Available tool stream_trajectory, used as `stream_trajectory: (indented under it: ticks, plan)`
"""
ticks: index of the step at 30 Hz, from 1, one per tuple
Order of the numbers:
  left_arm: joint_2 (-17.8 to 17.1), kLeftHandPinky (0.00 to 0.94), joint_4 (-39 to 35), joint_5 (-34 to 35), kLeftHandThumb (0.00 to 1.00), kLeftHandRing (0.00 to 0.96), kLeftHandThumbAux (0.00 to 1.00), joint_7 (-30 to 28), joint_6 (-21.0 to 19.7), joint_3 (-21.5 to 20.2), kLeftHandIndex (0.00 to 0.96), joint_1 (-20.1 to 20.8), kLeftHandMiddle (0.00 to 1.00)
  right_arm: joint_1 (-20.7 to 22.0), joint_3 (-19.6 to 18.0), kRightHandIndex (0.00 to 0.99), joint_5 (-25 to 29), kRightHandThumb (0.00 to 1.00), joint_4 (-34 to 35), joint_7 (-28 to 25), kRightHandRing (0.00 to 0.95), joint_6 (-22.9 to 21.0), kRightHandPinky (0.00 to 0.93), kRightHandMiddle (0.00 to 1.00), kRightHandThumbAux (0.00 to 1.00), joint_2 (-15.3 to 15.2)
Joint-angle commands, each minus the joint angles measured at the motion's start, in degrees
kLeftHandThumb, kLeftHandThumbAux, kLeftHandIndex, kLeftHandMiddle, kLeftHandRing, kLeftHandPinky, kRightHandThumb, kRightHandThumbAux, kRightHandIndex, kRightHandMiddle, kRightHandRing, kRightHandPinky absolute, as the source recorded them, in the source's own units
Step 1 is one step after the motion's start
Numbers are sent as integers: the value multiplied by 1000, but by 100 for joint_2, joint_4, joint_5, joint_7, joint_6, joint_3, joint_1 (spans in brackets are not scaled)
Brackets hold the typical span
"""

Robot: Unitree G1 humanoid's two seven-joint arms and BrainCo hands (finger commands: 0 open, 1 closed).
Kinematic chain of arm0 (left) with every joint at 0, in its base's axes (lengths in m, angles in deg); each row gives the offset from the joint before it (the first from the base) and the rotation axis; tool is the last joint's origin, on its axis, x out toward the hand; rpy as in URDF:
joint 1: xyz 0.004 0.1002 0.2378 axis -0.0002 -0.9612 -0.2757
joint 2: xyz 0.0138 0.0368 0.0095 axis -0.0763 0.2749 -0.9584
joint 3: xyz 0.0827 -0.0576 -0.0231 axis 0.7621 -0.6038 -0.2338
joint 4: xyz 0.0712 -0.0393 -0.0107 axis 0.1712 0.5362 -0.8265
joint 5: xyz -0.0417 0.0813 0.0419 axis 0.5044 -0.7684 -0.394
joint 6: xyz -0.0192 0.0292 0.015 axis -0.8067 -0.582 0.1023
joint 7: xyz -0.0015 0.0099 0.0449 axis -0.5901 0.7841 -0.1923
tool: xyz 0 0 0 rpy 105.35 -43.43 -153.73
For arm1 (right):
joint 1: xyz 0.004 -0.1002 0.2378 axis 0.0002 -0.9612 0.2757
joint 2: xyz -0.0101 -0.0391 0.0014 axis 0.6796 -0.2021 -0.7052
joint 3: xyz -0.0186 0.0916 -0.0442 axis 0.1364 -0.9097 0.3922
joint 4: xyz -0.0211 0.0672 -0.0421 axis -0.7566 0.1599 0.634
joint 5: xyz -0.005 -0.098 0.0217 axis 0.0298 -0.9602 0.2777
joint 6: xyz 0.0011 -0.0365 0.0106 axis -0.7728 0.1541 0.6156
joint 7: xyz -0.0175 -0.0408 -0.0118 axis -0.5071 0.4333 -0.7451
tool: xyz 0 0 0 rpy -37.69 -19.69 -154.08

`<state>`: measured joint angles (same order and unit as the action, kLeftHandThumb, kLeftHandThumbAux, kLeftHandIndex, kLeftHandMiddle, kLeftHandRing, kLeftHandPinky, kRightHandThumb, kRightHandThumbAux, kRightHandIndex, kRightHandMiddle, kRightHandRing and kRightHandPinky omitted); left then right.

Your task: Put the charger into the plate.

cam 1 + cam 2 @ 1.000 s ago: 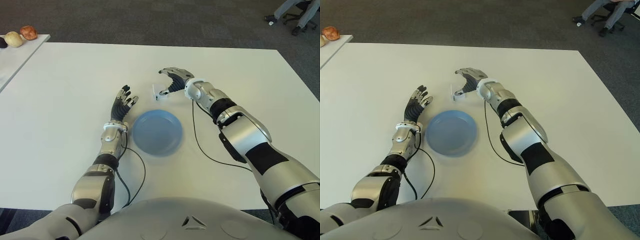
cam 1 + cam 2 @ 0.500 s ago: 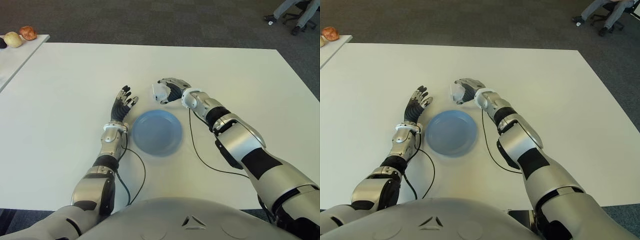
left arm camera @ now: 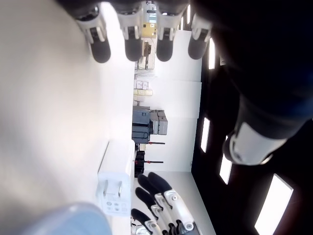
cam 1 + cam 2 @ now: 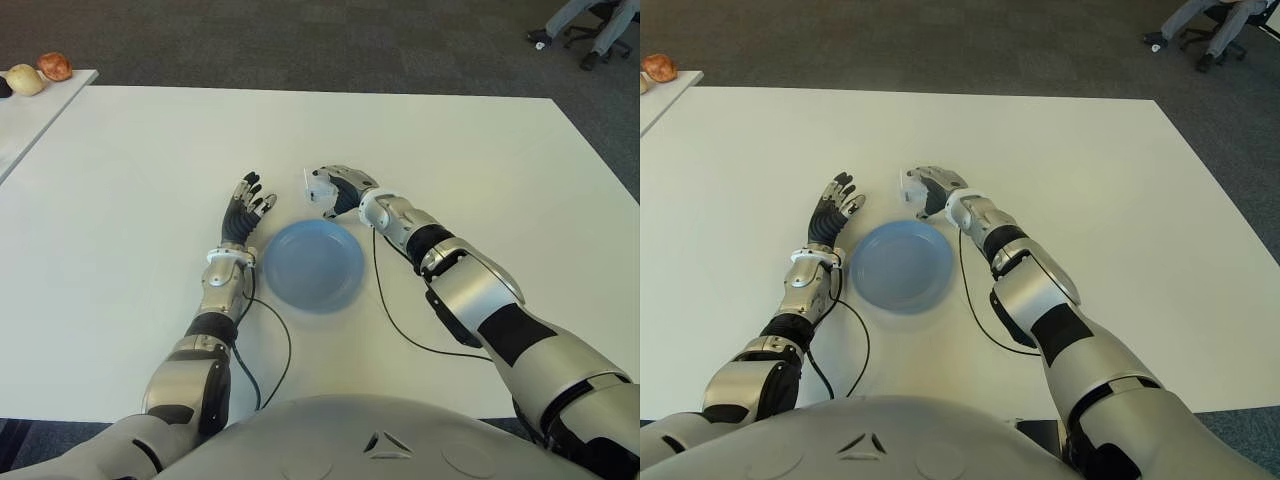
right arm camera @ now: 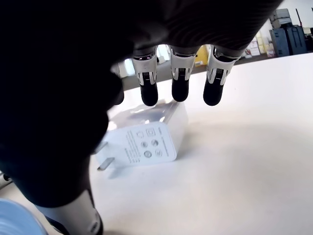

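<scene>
The white charger [image 4: 319, 186] lies on the white table [image 4: 130, 180] just beyond the far rim of the empty blue plate [image 4: 312, 264]. My right hand [image 4: 336, 189] is open around it. In the right wrist view the fingers [image 5: 179, 83] hover beyond the far edge of the charger [image 5: 146, 139], and the thumb sits at the side where the prongs stick out. The left wrist view shows the charger [image 3: 116, 183] still down on the tabletop. My left hand [image 4: 246, 210] shows left of the plate, fingers spread and holding nothing.
A second white table at the far left carries round fruit-like things [image 4: 28, 78]. A person's legs and an office chair [image 4: 590, 25] are at the far right on the dark carpet. Black cables [image 4: 390, 300] trail from both wrists across the table.
My right hand has gone from spread open above the charger to still open around it, and its wrist has dropped toward the table. The charger has barely shifted. The left hand has not moved.
</scene>
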<state>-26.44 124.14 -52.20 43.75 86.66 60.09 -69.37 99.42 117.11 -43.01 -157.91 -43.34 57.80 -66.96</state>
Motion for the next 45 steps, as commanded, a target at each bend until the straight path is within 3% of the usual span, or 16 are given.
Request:
stream_trajectory:
  ticks: [1, 18, 31, 45]
  plan:
    - [109, 122, 242, -81, 0, 92, 637, 66, -345, 63, 48, -431, 93, -186, 13, 0, 1, 0, -67, -26, 0, -36, 0, 0, 831, 42]
    - [110, 116, 104, -50, 0, 91, 635, 45, -423, 47, 48, -499, 90, -490, -336, 0, 341, 0, -63, -547, 0, -278, 27, 0, 729, -1]
    - [97, 120, 80, -71, 0, 93, 626, 89, -416, 40, 52, -519, 94, -556, -382, 0, 384, 0, -56, -708, 48, -311, 113, 40, 697, -121]
    - [79, 114, 108, -78, 0, 91, 624, 72, -405, 43, 42, -513, 92, -326, -254, 5, 249, 0, 24, -1065, 103, -59, 161, 80, 689, -771]
